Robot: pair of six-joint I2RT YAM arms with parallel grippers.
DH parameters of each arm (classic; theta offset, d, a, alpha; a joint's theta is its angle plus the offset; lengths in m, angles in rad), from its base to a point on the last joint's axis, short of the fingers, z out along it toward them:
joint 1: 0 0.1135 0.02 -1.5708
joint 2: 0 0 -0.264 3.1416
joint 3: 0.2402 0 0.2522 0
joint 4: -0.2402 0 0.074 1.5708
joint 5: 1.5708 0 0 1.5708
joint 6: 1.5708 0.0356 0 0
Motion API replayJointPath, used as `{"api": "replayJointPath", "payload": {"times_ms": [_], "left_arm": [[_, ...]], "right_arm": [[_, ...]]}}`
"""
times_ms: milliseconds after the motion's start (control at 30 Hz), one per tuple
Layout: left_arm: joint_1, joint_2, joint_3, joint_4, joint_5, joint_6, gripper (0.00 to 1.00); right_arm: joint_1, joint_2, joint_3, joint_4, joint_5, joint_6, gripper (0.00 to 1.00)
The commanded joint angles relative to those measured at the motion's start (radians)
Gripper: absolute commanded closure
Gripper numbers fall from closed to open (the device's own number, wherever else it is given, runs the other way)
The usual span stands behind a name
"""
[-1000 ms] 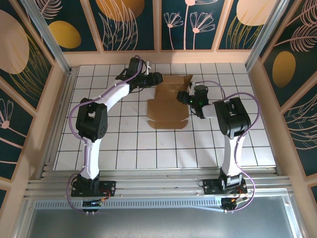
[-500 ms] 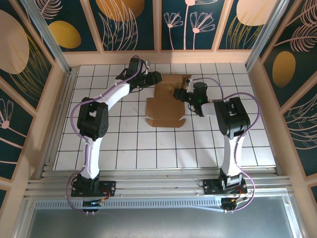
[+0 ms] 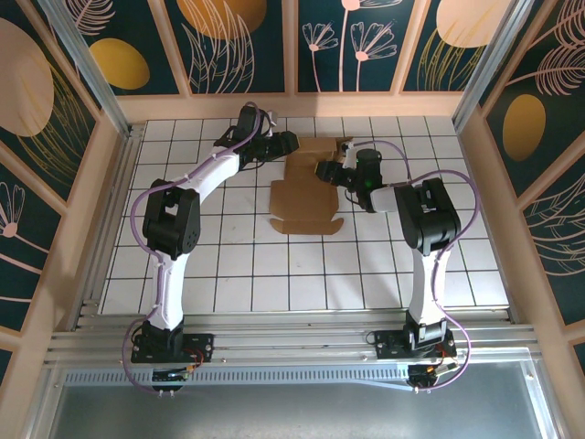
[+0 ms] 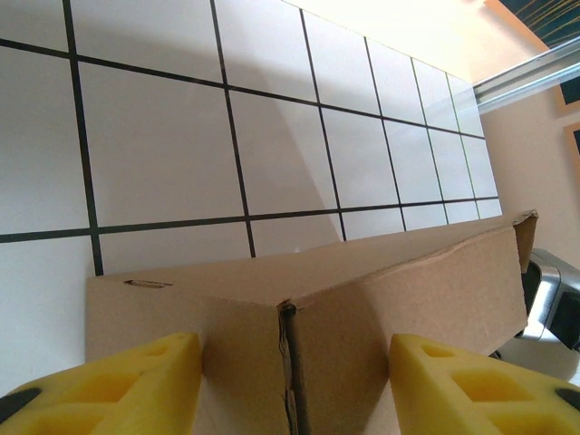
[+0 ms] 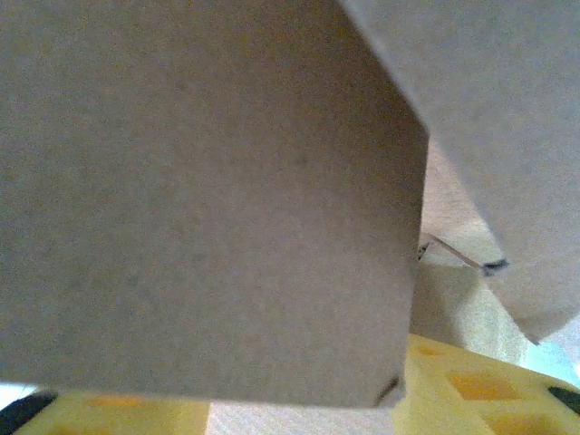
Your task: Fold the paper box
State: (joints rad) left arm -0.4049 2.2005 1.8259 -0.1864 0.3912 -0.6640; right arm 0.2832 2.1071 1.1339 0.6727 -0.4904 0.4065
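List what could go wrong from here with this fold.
1. The left gripper holds a raised corner of the paper box between its fingers, but the wall may flop back flat once let go.
2. The right gripper, part open, sits tight against a flap. A finger could snag or crease it.
3. The near half of the sheet lies loose on the table. A push may slide the whole sheet.

Your paper box is plain brown corrugated cardboard, a die-cut sheet only partly raised, lying on the white tiled table toward its far middle. The near half lies flat, with a notched front edge. The far half stands up in panels, and the left wrist view shows a wall creased at a corner. The right wrist view is blurred; a flap seems to hang overhead.
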Motion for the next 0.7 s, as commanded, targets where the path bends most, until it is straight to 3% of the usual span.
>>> {"api": "replayJointPath", "payload": {"times_ms": [0,500,667], "left_arm": [[-0.017,0.035,0.016,-0.060,0.013,-0.014,0.44],[-0.014,0.063,0.093,-0.121,-0.013,0.014,0.44],[-0.013,0.067,0.106,-0.131,-0.018,0.016,0.43]], "right_arm": [[-0.003,-0.058,-0.030,-0.063,0.034,0.003,0.44],[-0.096,-0.403,-0.217,-0.175,0.032,-0.164,0.29],[-0.145,-0.530,-0.260,-0.180,0.070,-0.238,0.20]]}}
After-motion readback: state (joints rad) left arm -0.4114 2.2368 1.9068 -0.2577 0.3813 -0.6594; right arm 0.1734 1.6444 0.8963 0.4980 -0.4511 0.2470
